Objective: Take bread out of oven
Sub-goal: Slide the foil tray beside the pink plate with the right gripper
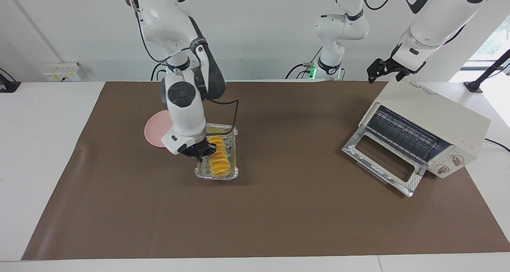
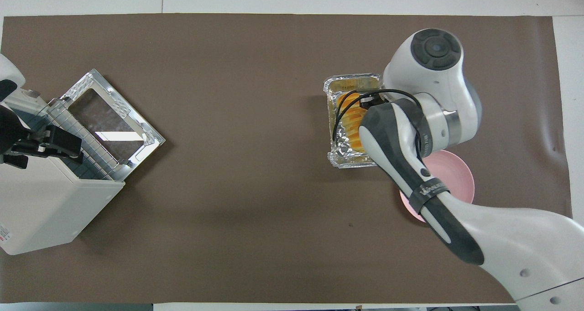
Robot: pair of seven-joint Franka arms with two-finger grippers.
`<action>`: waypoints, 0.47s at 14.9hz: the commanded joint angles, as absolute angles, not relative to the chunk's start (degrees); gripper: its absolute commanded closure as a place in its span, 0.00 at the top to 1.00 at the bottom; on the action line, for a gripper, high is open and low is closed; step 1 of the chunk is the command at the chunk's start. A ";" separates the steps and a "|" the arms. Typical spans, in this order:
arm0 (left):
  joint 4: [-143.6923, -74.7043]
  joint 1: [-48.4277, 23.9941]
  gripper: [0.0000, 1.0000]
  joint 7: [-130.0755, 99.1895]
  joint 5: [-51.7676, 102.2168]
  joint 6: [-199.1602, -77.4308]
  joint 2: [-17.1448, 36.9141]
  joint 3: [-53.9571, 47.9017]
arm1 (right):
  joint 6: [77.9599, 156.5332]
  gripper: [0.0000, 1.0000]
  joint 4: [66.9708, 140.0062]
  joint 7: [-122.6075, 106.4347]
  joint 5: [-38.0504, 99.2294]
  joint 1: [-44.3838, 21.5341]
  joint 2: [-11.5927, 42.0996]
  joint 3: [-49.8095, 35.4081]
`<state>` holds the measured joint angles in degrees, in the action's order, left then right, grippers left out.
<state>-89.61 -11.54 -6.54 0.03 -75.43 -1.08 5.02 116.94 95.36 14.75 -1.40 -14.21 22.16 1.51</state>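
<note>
Within one foil tray [image 1: 201, 172], lifted off the brown mat [image 1: 279, 216], lies the single bread [image 1: 218, 160] loaf. One right gripper [image 1: 200, 152] pinches that tray's rim, fingertips pressed together on it. One pink plate [image 1: 153, 130] sits beside the tray, nearer the robots. Toward the left arm's end from the tray stands one oven [image 1: 434, 124], door dropped open; one left gripper [image 1: 380, 70] hovers over it, spread wide.

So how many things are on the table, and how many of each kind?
Bread: 1
Foil tray: 1
Pink plate: 1
Oven: 1
Total: 4
</note>
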 commanded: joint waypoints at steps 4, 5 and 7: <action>-90.35 -10.81 1.00 -6.50 0.79 -74.88 -2.20 4.66 | 120.40 0.00 95.45 -1.22 3.87 -2.65 22.85 0.79; -90.35 -10.81 1.00 -6.50 0.79 -74.88 -2.20 4.66 | 121.98 0.00 95.45 -2.45 3.95 -1.94 23.29 0.79; -90.35 -10.81 1.00 -6.50 0.79 -74.88 -2.20 4.66 | 125.05 0.00 95.89 -4.30 4.04 -0.01 24.60 0.79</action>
